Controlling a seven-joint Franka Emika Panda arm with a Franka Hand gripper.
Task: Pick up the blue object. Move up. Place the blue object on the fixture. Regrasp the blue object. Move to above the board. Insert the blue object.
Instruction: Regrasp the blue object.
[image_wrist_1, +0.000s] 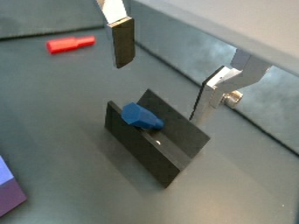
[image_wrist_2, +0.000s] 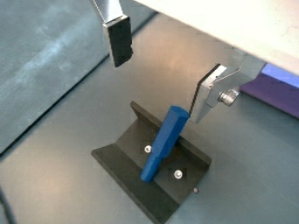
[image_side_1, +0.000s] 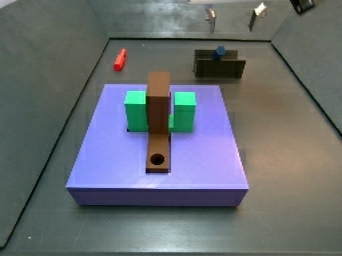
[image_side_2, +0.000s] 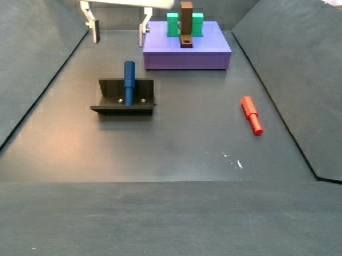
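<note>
1. Blue object is leaning in the fixture, lower end on the base plate, upper end against the raised back; in a side view it is standing well clear of the board.
2. Peg is looking rigid, smooth and light; likely slippery on its flat flanks. Best hold, by my judgement, is across the free upper half, pads square to its axis, away from the fixture wall.
3. Claw is hanging above the fixture, spread wide, nothing between the fingers; it is not touching the peg.
4. Regrasp step is appearing to be in hand; placing looks done, insertion not yet.
5. Brown bar with its round hole and two green blocks are sitting on the board.
6. Red peg is lying apart on the tabletop, not involved.
</note>
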